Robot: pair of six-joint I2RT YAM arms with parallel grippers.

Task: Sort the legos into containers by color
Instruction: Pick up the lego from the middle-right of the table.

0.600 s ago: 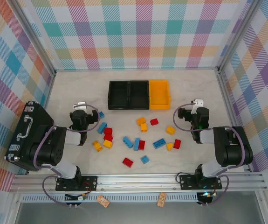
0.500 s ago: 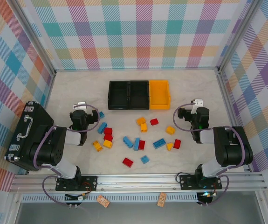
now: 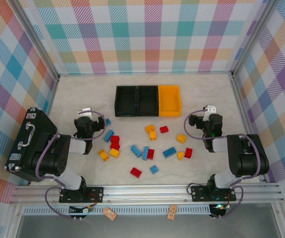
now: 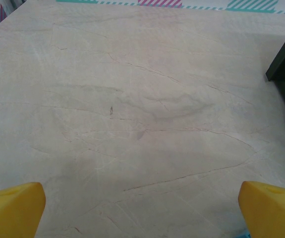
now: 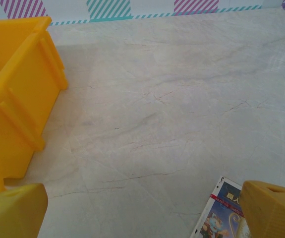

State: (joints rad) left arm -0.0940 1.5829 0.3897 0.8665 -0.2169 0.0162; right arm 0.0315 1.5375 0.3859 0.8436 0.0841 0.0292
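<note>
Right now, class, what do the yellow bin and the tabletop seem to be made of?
Yellow bin: moulded plastic, smooth with a soft sheen; uniform colour and ribbed walls suggest it.
Tabletop: pale stone or a stone-print laminate, matt; fine dark veins cross it, and which it is stays unclear.

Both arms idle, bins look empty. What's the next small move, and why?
Probably shift the left gripper slightly to its right and lower it over the small blue brick. Its jaws stand open with nothing between them, that brick looks like the lego closest to it, and the black bins just beyond look empty.
</note>
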